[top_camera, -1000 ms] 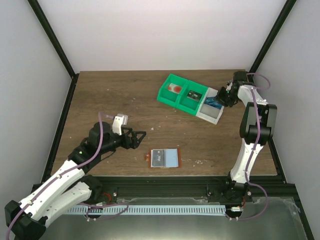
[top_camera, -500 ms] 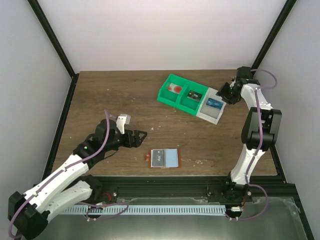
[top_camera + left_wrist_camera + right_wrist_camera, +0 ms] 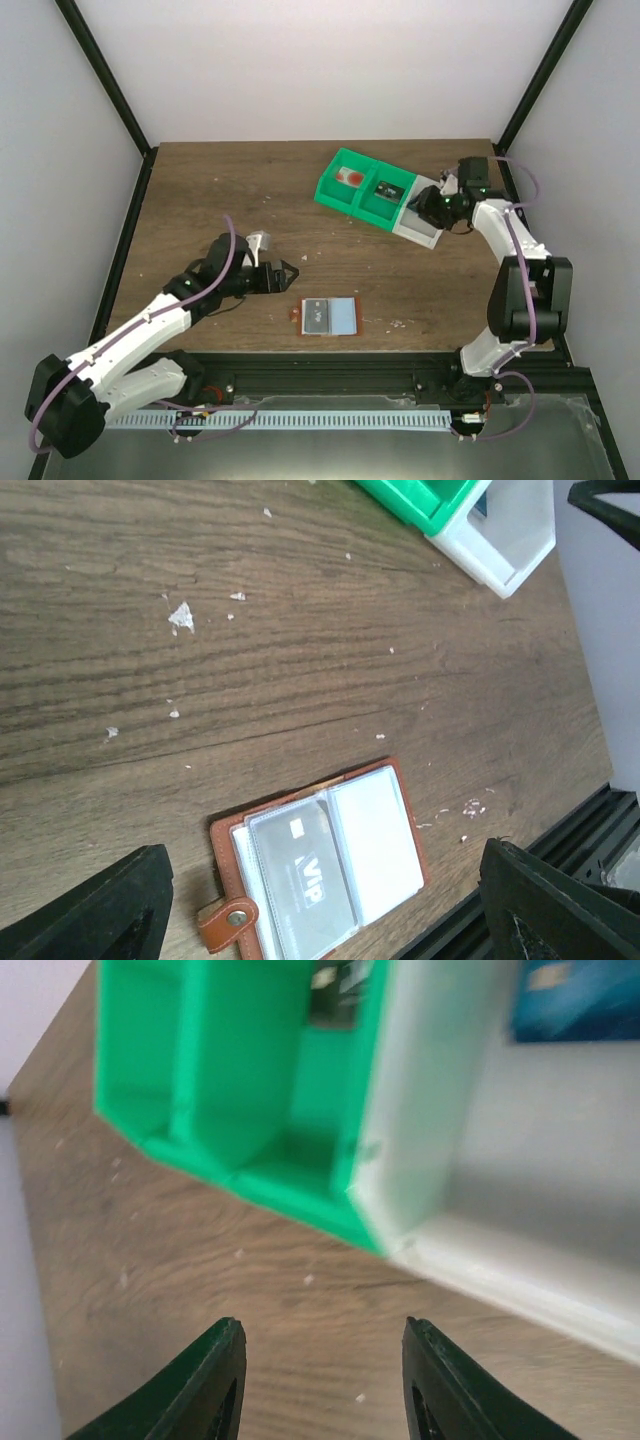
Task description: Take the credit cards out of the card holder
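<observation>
The card holder lies open on the wooden table near the front edge, reddish-brown with clear sleeves. In the left wrist view the card holder shows a grey VIP card in its top sleeve. My left gripper hovers just left of and behind it, open wide and holding nothing, with the holder framed between its fingers. My right gripper is open and empty over the near-left edge of the white tray. A blue card lies in the white tray.
A green two-compartment tray adjoins the white one at the back right. It holds a red card and a dark card. The green tray fills the upper left of the right wrist view. Pale crumbs dot the wood.
The left arm has moved down, its jaws slightly narrower. The right gripper has opened, pulled away from the blue card and swung left over the white tray's near edge.
</observation>
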Robot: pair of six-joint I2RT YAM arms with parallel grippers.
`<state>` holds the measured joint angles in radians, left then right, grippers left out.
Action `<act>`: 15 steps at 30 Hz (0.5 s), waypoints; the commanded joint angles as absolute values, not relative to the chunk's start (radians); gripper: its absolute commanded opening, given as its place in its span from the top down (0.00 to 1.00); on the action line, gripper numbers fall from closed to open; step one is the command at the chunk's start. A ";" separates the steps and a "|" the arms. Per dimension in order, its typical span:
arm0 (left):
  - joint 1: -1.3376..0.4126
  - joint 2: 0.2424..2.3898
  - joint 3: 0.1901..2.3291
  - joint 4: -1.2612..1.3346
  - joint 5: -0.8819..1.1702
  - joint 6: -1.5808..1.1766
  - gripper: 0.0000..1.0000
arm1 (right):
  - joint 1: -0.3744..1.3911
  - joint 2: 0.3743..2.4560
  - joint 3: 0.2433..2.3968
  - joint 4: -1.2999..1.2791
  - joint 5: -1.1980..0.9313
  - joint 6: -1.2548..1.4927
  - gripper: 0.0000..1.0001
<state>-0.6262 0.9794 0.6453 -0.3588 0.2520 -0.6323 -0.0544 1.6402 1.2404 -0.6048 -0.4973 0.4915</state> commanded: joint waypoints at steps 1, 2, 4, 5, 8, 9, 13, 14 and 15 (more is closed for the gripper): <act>-0.622 1.010 0.650 -0.355 0.305 -0.667 0.16 | 0.036 1.536 1.157 -0.499 -0.606 0.505 0.55; -0.621 1.021 0.644 -0.347 0.310 -0.673 0.17 | 0.067 1.518 1.128 -0.483 -0.618 0.505 0.55; -0.621 1.048 0.634 -0.329 0.322 -0.684 0.19 | 0.118 1.488 1.083 -0.466 -0.628 0.514 0.55; -0.621 1.063 0.628 -0.317 0.330 -0.690 0.19 | 0.139 1.470 1.052 -0.455 -0.635 0.520 0.56; -0.622 1.108 0.604 -0.262 0.347 -0.719 0.22 | 0.207 1.438 0.995 -0.428 -0.642 0.541 0.56; -0.621 1.123 0.594 -0.235 0.356 -0.731 0.22 | 0.232 1.427 0.979 -0.415 -0.641 0.547 0.56; -0.621 1.179 0.554 -0.100 0.418 -0.803 0.25 | 0.340 1.384 0.899 -0.353 -0.657 0.554 0.59; -0.621 1.195 0.542 -0.056 0.431 -0.822 0.26 | 0.366 1.375 0.877 -0.334 -0.657 0.560 0.59; -0.621 1.209 0.529 -0.025 0.445 -0.840 0.27 | 0.388 1.366 0.852 -0.312 -0.654 0.566 0.60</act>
<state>-0.6262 1.1698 0.5686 -0.1970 0.3706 -0.7547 0.3092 1.4155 0.9092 -0.4091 -0.6281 0.5434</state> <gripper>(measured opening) 0.746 0.408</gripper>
